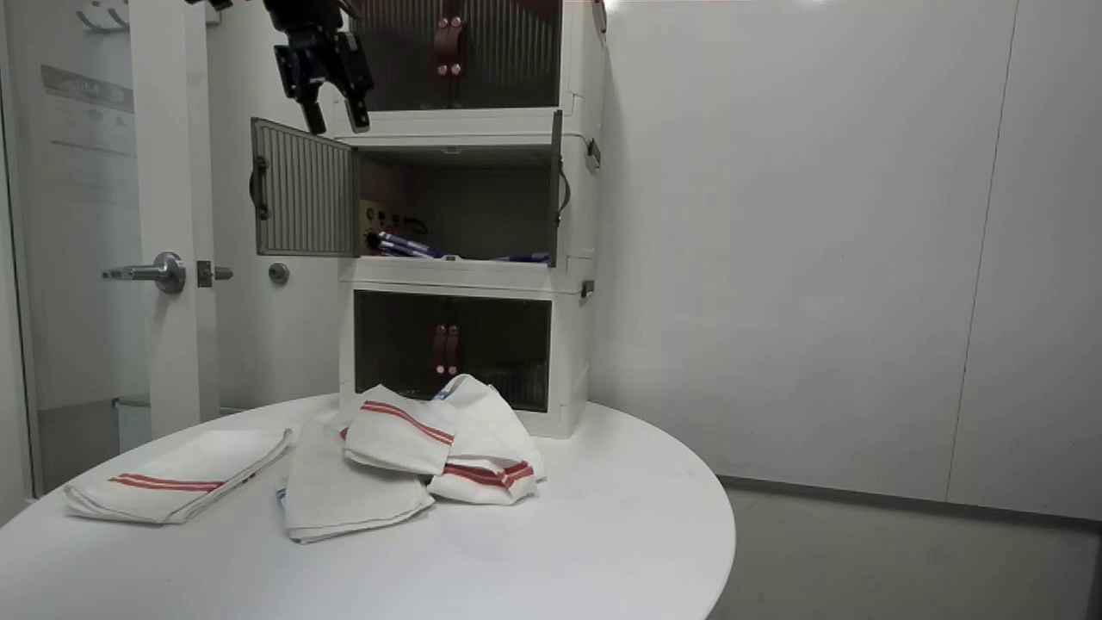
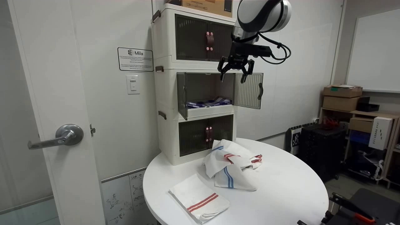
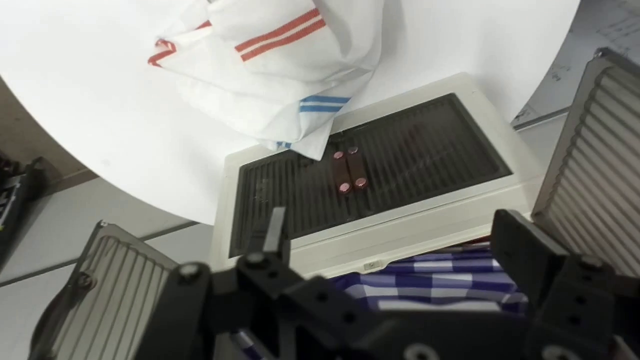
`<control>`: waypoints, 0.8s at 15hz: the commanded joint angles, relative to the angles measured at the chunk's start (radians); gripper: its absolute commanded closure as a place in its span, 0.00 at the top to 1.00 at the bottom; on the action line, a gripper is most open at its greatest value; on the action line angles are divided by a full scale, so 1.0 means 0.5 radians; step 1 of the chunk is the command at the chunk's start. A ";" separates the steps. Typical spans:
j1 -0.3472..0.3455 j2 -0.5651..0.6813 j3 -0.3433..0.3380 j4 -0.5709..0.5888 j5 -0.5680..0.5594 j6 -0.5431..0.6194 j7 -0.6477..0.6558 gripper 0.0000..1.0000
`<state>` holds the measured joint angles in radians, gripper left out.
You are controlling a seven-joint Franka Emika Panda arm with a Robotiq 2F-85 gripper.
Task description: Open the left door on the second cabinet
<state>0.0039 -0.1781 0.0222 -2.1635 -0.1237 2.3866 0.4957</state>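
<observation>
Spread wide, my black gripper [image 2: 232, 79] holds nothing; the ribbed grey left door [image 1: 308, 194], swung out above the far edge of the round white table [image 1: 568, 542], seems light, stiff — I'd take its dark curved handle [image 1: 263, 188].

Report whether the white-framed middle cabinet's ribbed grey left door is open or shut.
Open: both exterior views show the left door swung outward from the middle cabinet.
</observation>
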 commanded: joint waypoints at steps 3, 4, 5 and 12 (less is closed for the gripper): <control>0.009 -0.074 -0.089 -0.043 0.361 -0.355 -0.817 1.00; -0.012 -0.075 -0.110 -0.030 0.338 -0.463 -0.928 1.00; -0.043 -0.084 -0.136 -0.022 0.271 -0.577 -1.026 1.00; -0.163 -0.199 -0.244 -0.098 -0.081 -0.929 -1.456 1.00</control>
<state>-0.0730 -0.2263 -0.0901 -2.1749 -0.1227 1.9514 -0.1528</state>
